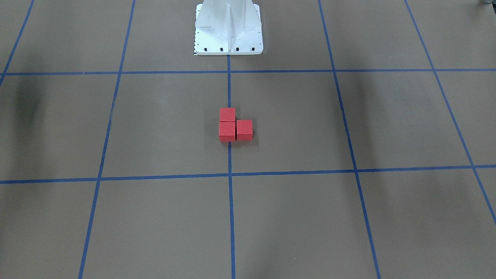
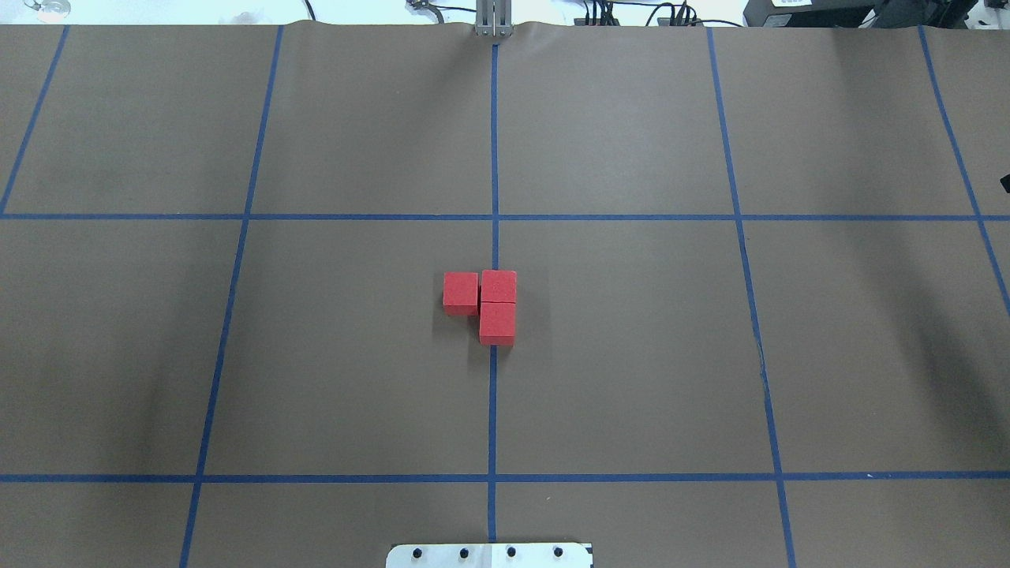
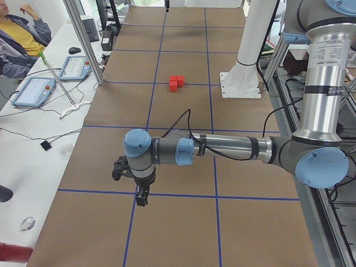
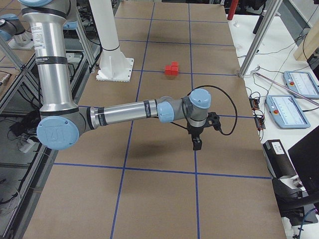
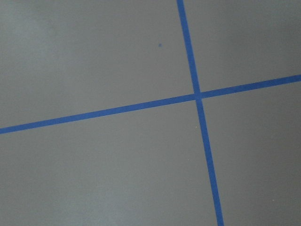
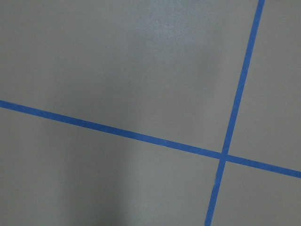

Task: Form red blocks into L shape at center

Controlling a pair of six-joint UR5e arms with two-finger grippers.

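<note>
Three red blocks (image 2: 489, 304) sit touching in an L on the brown gridded surface (image 2: 631, 355) at the center, on the middle tape line; they also show in the front-facing view (image 1: 234, 125), the left view (image 3: 176, 82) and the right view (image 4: 172, 68). My left gripper (image 3: 142, 198) hangs above the surface far from the blocks, seen only in the left view. My right gripper (image 4: 197, 144) hangs likewise, seen in the right view and at the top edge of the left view. I cannot tell whether either is open or shut. Both wrist views show only bare surface and tape lines.
The white robot base (image 1: 228, 29) stands behind the blocks. Outside the surface are teach pendants (image 3: 33, 90), (image 4: 291, 110), metal frame posts (image 3: 83, 39) and a seated person (image 3: 19, 36).
</note>
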